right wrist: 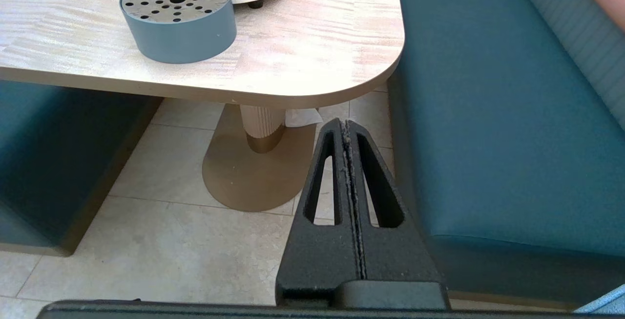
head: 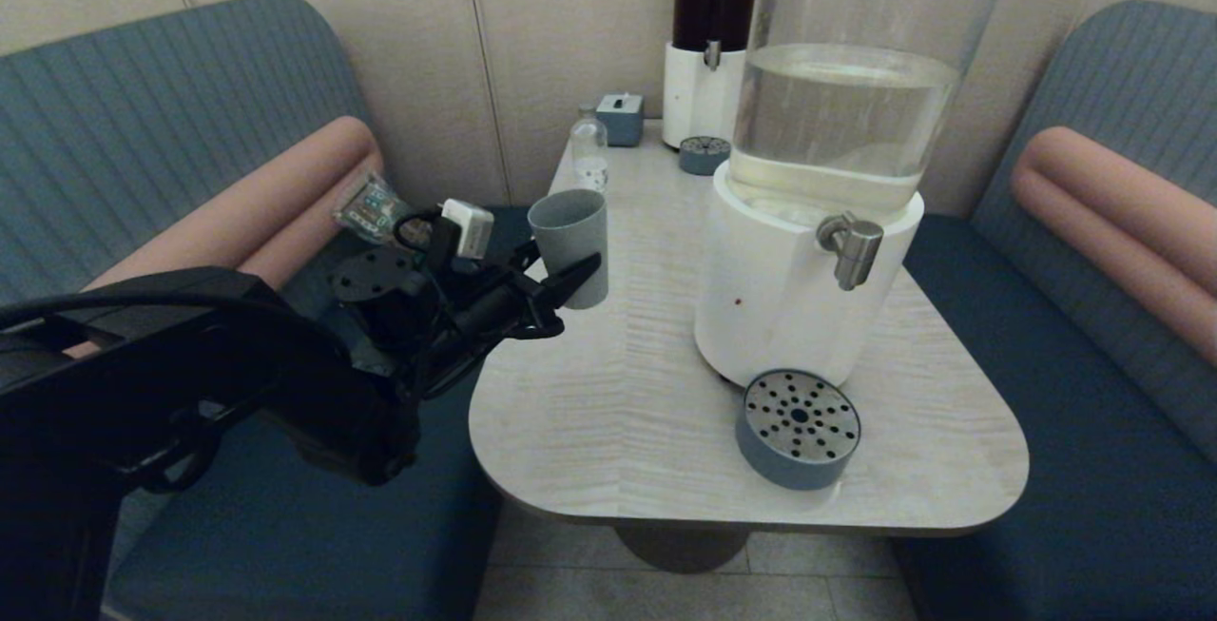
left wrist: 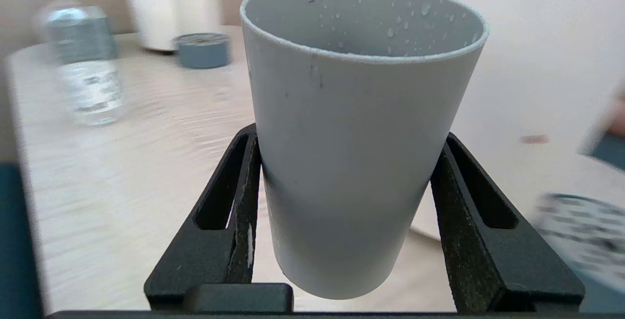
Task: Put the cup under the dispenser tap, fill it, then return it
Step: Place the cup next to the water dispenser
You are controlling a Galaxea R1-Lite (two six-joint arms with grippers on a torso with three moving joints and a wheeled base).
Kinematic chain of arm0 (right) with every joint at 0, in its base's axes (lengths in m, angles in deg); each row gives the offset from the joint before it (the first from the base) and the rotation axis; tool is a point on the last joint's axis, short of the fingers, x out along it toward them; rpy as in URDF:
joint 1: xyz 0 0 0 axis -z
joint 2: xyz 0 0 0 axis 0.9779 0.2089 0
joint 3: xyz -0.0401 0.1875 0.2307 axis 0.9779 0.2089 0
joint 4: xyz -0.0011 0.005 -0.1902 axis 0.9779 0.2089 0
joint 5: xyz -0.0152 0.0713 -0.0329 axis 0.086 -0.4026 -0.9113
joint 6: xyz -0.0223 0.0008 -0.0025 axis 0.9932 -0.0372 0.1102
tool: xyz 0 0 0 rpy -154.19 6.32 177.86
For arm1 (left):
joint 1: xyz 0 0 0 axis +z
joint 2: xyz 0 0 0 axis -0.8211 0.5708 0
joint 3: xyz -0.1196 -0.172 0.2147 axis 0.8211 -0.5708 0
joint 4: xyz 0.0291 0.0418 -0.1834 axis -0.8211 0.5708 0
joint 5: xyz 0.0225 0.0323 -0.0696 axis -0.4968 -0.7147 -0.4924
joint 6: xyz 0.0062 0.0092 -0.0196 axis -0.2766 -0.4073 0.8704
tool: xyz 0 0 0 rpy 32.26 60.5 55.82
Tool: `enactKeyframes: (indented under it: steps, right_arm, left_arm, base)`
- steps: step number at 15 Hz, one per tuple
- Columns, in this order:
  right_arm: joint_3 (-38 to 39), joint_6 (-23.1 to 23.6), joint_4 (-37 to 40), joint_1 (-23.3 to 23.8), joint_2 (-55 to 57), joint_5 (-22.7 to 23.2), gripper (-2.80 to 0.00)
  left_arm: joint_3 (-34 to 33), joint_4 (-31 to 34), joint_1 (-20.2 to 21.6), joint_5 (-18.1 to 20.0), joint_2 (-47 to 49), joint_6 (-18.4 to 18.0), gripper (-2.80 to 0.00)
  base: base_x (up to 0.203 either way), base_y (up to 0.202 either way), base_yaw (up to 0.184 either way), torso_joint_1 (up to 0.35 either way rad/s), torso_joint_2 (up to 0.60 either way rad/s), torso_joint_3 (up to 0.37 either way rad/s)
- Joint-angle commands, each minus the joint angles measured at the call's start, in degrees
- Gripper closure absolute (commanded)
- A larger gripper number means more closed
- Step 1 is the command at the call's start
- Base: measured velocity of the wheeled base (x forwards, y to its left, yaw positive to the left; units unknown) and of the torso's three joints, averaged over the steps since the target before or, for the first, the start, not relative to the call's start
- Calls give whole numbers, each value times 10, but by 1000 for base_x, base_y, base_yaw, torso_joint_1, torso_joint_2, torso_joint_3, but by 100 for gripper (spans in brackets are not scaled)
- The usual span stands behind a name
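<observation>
The grey-blue cup [head: 569, 231] is upright near the table's left edge, left of the big white-based dispenser [head: 799, 298]. My left gripper [head: 572, 277] is shut on the cup's lower half, one finger pressing each side. In the left wrist view the cup [left wrist: 361, 89] fills the space between the fingers [left wrist: 244, 172], with water droplets inside its rim. Whether its base touches the table I cannot tell. The silver dispenser tap [head: 853, 245] juts out over the round perforated drip tray [head: 797, 426], well to the right of the cup. My right gripper [right wrist: 345, 126] is shut on nothing, parked low beside the table's near right corner.
A small clear bottle [head: 589, 153] stands just behind the cup. Farther back are a grey box [head: 620, 117], a slimmer dark-red-liquid dispenser [head: 708, 41] and its small drip tray [head: 704, 155]. Blue benches flank the table [head: 608, 393].
</observation>
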Motion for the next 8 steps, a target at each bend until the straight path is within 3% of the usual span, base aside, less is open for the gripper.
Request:
enactKeyframes:
  steps: [1,4,8]
  right_arm:
    - [0,0,0,0,0,0,0]
    - [0,0,0,0,0,0,0]
    - [0,0,0,0,0,0,0]
  left_arm:
    - [44,-5,12,1,65,1,0]
    - [106,-5,23,0,131,1,0]
    - [139,-5,31,0,182,1,0]
  base:
    - [0,0,0,0,0,0]
    - [0,0,0,0,0,0]
    - [0,0,0,0,0,0]
